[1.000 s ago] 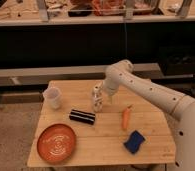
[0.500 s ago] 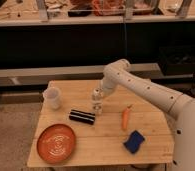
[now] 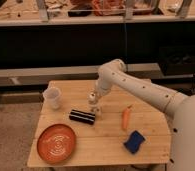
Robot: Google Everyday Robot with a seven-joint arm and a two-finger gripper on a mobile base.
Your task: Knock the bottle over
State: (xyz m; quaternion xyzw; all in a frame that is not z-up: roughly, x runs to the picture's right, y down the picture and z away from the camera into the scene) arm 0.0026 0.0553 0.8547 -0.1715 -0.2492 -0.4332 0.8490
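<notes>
The small white bottle (image 3: 95,104) stands near the middle of the wooden table (image 3: 106,150), just behind the right end of a black box (image 3: 82,116). My gripper (image 3: 94,95) hangs from the white arm that reaches in from the right. It sits right at the bottle's upper part and hides its neck and cap. The bottle's lower body shows below the gripper and looks roughly upright. I cannot tell whether the gripper touches it.
A white cup (image 3: 52,97) stands at the table's left rear. An orange plate (image 3: 57,143) lies front left. A carrot (image 3: 126,118) lies right of the bottle, with a blue sponge (image 3: 135,141) in front of it. A dark shelf unit stands behind the table.
My gripper has moved left from beside the bottle to its top. The bottle stays in about the same spot.
</notes>
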